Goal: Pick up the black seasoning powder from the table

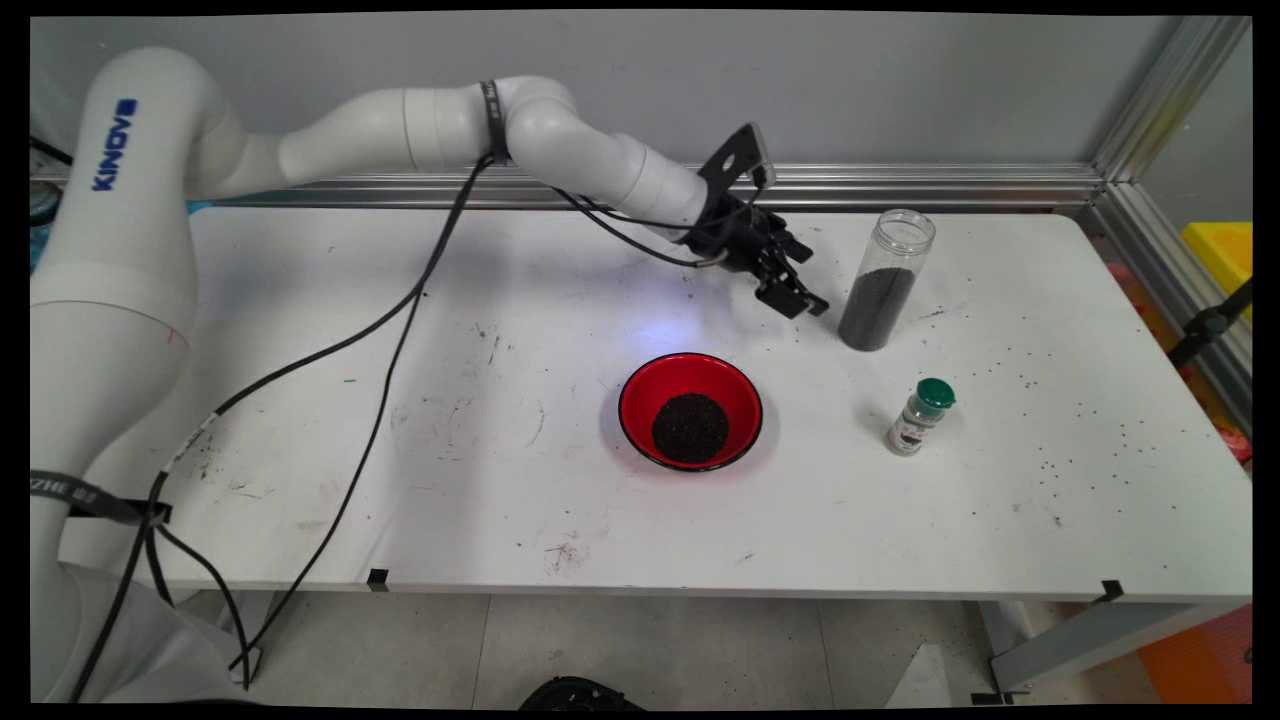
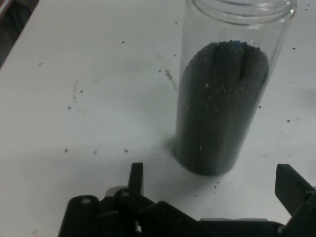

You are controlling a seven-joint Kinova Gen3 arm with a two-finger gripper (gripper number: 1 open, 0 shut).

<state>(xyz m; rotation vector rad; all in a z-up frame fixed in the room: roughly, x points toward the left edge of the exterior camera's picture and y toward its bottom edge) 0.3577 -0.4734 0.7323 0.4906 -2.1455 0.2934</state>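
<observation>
- I have the gripper [image 1: 797, 290] low over the white table [image 1: 500, 480], just left of the tall clear jar [image 1: 885, 280] and apart from it; nothing is in its grasp.
- From the hand view the two fingers [image 2: 136, 177] stand spread wide, with the jar [image 2: 222, 98] ahead of them and between their lines, so I read the tool as open and empty.
- The jar stands upright toward the back right of the table, lidless, and is filled well over halfway with dark granules. It is tall and narrow, so I judge that a nudge from one finger high on its wall would tip it and spill the fill across the table.
- If the fingers met the jar off-centre, I think the smooth round wall could slide or turn out of the pads.
- The red bowl [image 1: 690, 410] with its heap of dark granules sits in front of the gripper, near the table's middle; a low sweep of the hand or the hanging black cables [image 1: 400, 320] could catch its rim.
- The small green-capped shaker bottle [image 1: 920, 417] stands in front of the jar, light enough, I judge, to be knocked over by a toppling jar.
- Loose dark grains [image 1: 1090, 420] already dot the right side of the table.
</observation>
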